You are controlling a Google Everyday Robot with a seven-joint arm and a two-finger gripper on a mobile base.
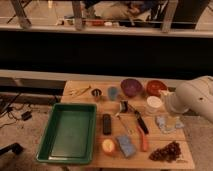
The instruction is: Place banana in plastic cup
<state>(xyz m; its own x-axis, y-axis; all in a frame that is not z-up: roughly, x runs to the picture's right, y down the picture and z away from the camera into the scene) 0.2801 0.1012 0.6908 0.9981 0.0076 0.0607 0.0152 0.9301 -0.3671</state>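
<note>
Table, right edge: tool above.

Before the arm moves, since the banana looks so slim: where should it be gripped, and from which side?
Probably mid-length on the banana, from straight above, squeezing across its narrow width. It lies flat near the far-left corner of the table, with the metal cup close at its right end, crowding a sideways approach. The pincer hangs over the right edge.
</note>
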